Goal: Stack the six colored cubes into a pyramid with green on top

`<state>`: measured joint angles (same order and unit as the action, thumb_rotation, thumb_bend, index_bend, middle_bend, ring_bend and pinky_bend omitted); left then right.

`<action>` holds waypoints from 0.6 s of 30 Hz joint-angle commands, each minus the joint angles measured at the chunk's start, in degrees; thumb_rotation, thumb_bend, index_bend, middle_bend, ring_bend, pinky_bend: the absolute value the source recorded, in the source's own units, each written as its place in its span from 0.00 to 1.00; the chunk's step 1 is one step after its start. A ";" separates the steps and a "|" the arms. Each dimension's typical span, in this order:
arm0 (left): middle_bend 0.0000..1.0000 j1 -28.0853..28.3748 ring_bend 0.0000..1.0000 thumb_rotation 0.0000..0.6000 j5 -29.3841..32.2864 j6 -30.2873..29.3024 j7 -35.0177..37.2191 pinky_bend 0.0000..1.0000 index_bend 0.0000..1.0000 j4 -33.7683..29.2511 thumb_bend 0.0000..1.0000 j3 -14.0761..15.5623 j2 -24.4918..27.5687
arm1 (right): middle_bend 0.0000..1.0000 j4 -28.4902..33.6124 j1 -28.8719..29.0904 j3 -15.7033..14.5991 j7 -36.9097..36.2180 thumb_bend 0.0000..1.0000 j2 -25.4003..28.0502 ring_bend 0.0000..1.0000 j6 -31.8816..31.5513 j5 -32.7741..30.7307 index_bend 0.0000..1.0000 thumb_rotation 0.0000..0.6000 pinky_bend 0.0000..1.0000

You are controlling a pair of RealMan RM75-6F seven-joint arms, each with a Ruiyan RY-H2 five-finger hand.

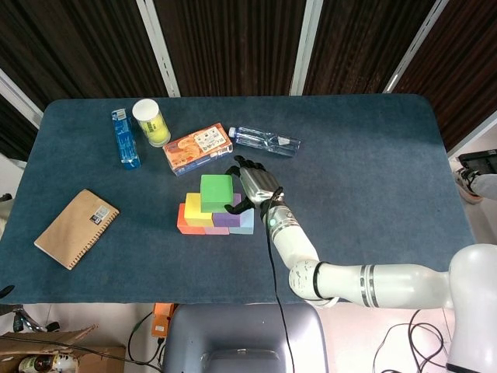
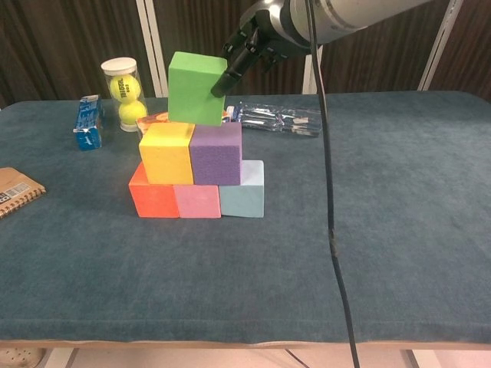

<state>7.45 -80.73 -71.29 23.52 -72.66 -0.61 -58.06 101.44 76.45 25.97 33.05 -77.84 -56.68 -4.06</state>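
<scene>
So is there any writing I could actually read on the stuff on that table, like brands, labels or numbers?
None can be read.
Orange box: printed panel and pictures, text too small.
Notebook: white sticker, print blurred.
Blue packet: markings illegible.
Ball tube: no legible label.
Water bottle: clear wrap, no readable print.
Coloured cubes, including the green cube that the right hand holds: plain faces.

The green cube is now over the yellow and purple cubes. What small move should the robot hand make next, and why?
Probably lower the green foam cube slightly, then open the right robot hand. In the chest view the cube looks centred over the seam between the yellow foam cube and the purple foam cube; contact is unclear.
</scene>
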 commanded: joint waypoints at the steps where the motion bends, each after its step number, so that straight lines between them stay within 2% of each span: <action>1: 0.04 0.10 0.00 1.00 0.05 0.26 0.08 0.05 0.09 0.07 0.14 -0.06 -0.04 | 0.02 -0.52 0.67 -0.34 -0.18 0.24 -1.38 0.00 -2.57 0.36 0.54 1.00 0.00; 7: 0.04 0.13 0.00 1.00 -0.18 0.44 0.86 0.05 0.09 0.63 0.14 -0.08 -0.10 | 0.02 -0.56 1.69 0.24 0.17 0.24 -3.62 0.00 -7.09 -0.66 0.54 1.00 0.00; 18: 0.04 0.16 0.00 1.00 -0.95 0.57 2.60 0.05 0.09 2.37 0.14 0.10 -0.70 | 0.02 0.07 2.32 1.44 2.65 0.24 -5.17 0.00 -9.03 -2.96 0.54 1.00 0.00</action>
<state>7.62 -81.66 -70.69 26.09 -70.31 -0.51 -58.74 101.52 78.74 27.36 35.59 -82.92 -65.60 -7.00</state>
